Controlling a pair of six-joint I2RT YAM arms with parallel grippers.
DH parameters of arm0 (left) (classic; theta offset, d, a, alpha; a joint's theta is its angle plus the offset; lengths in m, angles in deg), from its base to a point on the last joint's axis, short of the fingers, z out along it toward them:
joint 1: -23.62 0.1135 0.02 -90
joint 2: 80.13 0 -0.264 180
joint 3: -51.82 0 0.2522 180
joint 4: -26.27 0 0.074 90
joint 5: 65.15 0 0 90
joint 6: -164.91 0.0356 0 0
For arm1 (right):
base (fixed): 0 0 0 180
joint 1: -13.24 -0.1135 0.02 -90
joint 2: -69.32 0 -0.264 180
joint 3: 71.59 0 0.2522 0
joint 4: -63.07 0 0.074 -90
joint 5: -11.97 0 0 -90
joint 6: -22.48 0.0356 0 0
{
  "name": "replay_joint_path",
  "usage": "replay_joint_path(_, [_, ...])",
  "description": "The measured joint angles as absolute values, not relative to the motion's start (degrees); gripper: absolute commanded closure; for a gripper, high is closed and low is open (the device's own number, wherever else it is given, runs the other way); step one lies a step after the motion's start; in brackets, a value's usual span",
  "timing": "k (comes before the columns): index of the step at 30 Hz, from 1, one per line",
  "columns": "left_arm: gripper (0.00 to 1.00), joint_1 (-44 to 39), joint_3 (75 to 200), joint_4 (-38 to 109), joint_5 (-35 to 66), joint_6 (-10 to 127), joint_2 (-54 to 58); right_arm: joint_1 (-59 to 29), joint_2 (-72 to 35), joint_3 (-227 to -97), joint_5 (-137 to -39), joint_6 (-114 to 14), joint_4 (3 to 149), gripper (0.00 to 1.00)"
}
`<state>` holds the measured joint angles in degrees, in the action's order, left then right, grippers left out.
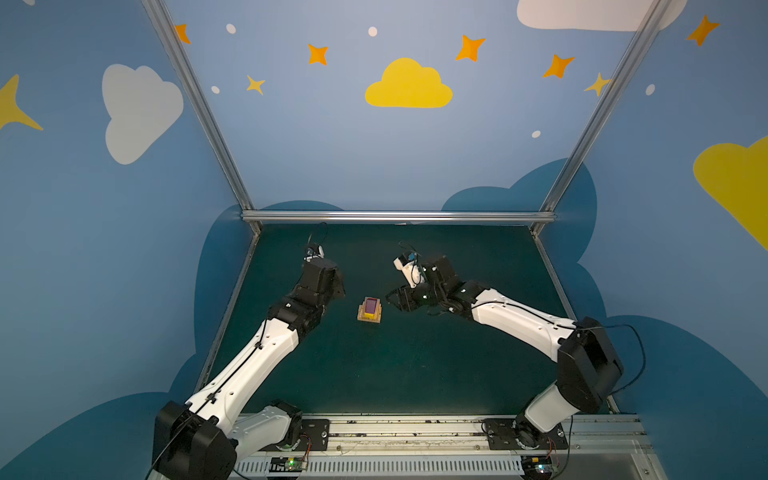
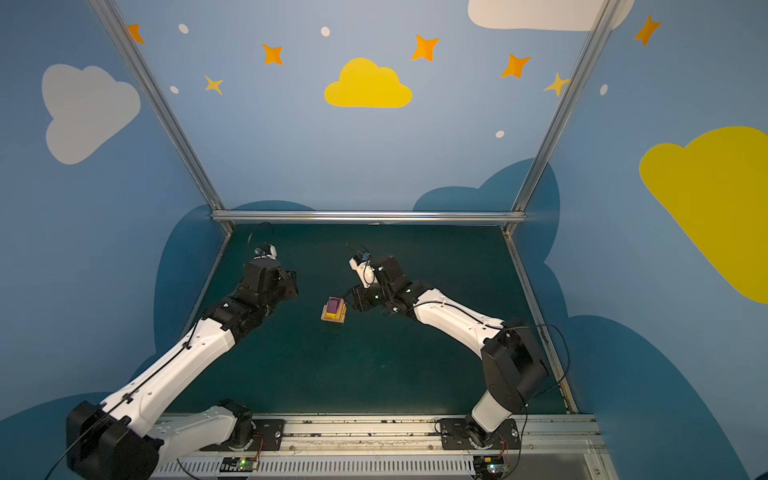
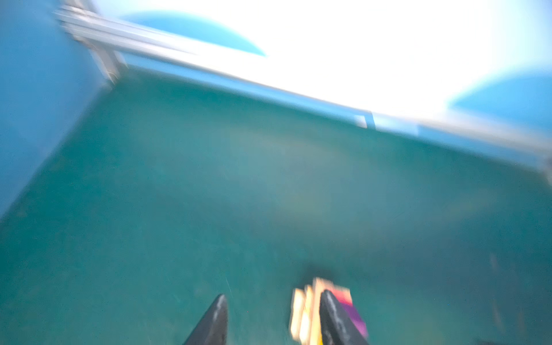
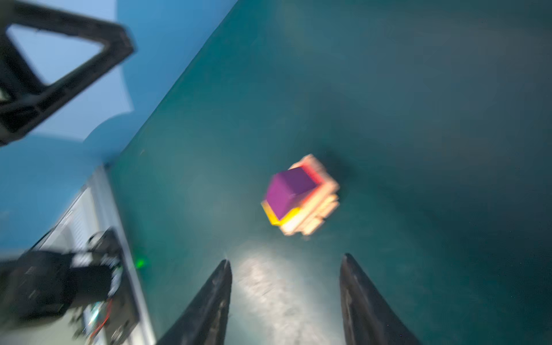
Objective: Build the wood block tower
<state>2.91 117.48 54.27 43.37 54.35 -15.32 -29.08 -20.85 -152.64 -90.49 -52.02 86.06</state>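
- On the left gripper (image 3: pixel 273 298) the two fingers stand apart; nothing is held.
- That wrist view is badly blurred. The tower (image 3: pixel 301 313) shows partly behind one finger, and contact cannot be judged there.
- In both top views a strip of mat separates this gripper from the stack, which lies just to its right and a little nearer.
- Fingers of the right gripper (image 4: pixel 286 260) are also spread and empty. Their tips aim toward the tower (image 4: pixel 298 194), which sits ahead of them and apart.
- In both top views the tower (image 1: pixel 370 309) (image 2: pixel 333 311) stands on the mat about mid-depth, slightly left of centre, between the two grippers. The right gripper is close on its right and slightly farther back.
- It stands upright: tan planks (image 1: pixel 369 319) make the wide base and a purple cube (image 1: pixel 371 304) is the top. It narrows upward, and its axis runs straight up from the mat.
- A yellow block (image 4: pixel 276 220) shows under the purple cube on one side and a red block (image 4: pixel 317 178) on the opposite side.
- From above the footprint looks close to square, its edges turned slightly off the mat's edges. Which way the planks' long sides run cannot be told through the blur.
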Motion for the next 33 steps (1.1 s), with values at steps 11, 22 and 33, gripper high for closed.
replay_joint_path(11, [0.21, 17.66, 101.57, 34.03, 50.85, 58.77, -16.83, -9.04, 3.98, -131.31, -61.84, -57.68, 76.51, 0.22])
replay_joint_path(22, [0.15, 24.11, 84.87, 18.84, 41.03, 66.79, -17.77, 4.08, -1.33, -108.16, -61.88, -64.63, 54.7, 0.21])
replay_joint_path(33, [0.06, 28.11, 87.76, 1.29, 25.43, 68.71, 2.69, 8.45, -13.05, -105.91, -78.28, -71.64, 33.78, 0.18])
